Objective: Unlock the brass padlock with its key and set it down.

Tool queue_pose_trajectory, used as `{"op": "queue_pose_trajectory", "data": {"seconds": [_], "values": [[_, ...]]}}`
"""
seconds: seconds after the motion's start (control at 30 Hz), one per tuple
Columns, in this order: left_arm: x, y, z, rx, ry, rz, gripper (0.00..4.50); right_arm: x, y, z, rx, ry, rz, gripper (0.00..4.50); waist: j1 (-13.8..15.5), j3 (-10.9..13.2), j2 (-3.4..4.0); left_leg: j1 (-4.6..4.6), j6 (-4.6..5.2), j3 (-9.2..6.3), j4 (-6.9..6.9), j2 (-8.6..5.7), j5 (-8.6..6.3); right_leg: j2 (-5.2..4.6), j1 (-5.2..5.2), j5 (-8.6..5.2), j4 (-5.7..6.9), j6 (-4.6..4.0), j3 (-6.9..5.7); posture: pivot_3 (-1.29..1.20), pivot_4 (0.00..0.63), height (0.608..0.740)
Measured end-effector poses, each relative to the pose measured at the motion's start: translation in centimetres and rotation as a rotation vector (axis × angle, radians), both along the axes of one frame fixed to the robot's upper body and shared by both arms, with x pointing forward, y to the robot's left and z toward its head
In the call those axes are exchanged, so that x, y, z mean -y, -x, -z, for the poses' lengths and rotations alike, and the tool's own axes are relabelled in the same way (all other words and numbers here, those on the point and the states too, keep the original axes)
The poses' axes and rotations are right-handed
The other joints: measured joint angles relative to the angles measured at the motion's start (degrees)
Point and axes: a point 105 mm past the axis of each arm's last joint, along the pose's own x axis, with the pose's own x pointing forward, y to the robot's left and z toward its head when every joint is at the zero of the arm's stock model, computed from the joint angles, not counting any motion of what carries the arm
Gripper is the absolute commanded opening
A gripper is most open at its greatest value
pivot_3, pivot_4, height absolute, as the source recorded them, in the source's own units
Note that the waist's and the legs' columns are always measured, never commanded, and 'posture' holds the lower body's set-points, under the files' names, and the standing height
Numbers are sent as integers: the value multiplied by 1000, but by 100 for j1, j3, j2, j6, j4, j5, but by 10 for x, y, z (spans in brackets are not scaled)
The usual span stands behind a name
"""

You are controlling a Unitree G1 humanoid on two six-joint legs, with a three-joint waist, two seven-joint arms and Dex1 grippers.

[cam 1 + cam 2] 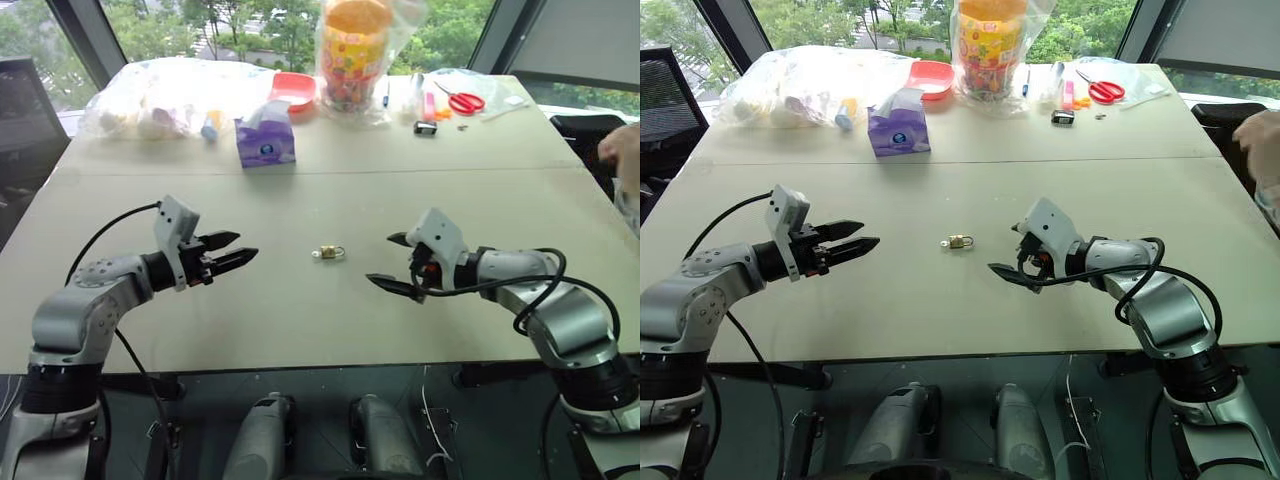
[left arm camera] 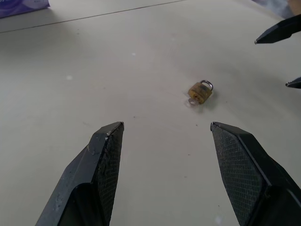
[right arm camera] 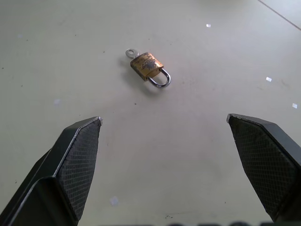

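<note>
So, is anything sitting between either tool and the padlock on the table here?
Nothing visible. The brass padlock lies alone on bare table, the key at its base. The left tool and right tool hover open on either side, with only bare tabletop between each and the lock.

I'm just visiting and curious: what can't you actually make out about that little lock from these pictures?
- Key: right wrist view shows its head; the padlock hides the blade.
- Shackle: looks closed; locked or not, too small to tell.
- Key in eye views: just a pale speck.
</note>
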Motion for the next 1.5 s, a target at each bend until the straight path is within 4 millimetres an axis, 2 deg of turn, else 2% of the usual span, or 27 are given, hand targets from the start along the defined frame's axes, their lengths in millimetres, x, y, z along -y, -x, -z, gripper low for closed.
{"op": "queue_pose_trajectory", "data": {"seconds": [0.3, 0.5, 0.6, 0.67, 0.73, 0.83, 0.93, 1.13, 1.3, 1.4, 1.5], "values": [[2, 1, 1, -22, 24, 8, 3060, -2, 0, 1, 0, 0, -7, 4500, 7, 0, 0, 0, 0, 0, 2, 0, 0, 0, 1, 1, 0, 0, 0, 0, 150, 740], [-6, -2, 1, -13, -10, -20, 3060, -7, -9, -11, 26, -10, -14, 4500, -5, 0, 0, 0, 0, 0, 2, 0, 0, 0, 0, 2, 0, -2, -1, 0, 150, 740], [-10, -5, -3, -17, -87, 15, 3060, -18, -24, -17, 24, 29, -33, 4500, -77, 1, -1, -1, -2, 0, 3, 1, 1, 1, -2, 9, 0, -13, -3, 0, 150, 740], [-11, -5, -17, 19, -150, 60, 3060, -25, -35, -21, 31, 75, -50, 4500, -102, 1, -1, -1, -2, 0, 3, 1, 1, 1, -2, 10, -2, -16, -4, 0, 150, 740], [-11, -2, -21, 24, -193, 110, 3060, -39, -44, -23, 22, 80, -98, 4500, -118, 0, 1, -1, -1, 4, -2, 1, 1, 0, -2, 10, -8, -16, -4, 0, 150, 740], [-4, 4, -13, -15, -208, 182, 3060, -60, -49, -16, -12, 118, -206, 4500, -134, 0, 1, -1, 0, 6, -10, 1, 1, 1, -6, 12, -9, -13, -6, 0, 150, 740], [-3, 7, -7, -37, -214, 198, 3060, -73, -53, 2, -58, 146, -264, 4500, -121, 0, 1, -4, 0, 6, -14, 1, 1, 2, -9, 20, -9, 1, -11, 0, 150, 740], [-3, 12, 2, -53, -220, 180, 3060, -81, -64, 27, -128, 187, -323, 4500, -134, 0, 1, -6, 0, 7, -9, 0, 2, 2, -8, 24, -7, 7, -11, 0, 150, 740], [-5, 15, 7, -65, -216, 146, 3060, -85, -71, 27, -124, 210, -354, 4500, -141, 0, 1, -3, -5, 6, -7, 0, 4, 3, -9, 26, 4, 8, -12, 0, 150, 740], [-2, 17, 6, -57, -212, 146, 3084, -85, -72, 28, -125, 207, -363, 3695, -143, 0, 1, 0, -7, 6, -6, 0, 5, 3, -8, 27, 6, 6, -11, 0, 150, 740], [-1, 19, 7, -64, -207, 137, 3084, -86, -71, 29, -128, 212, -377, 2242, -146, -1, 2, 2, -7, 6, -6, 1, 5, 3, -7, 28, 7, 7, -11, 0, 150, 740]]}}
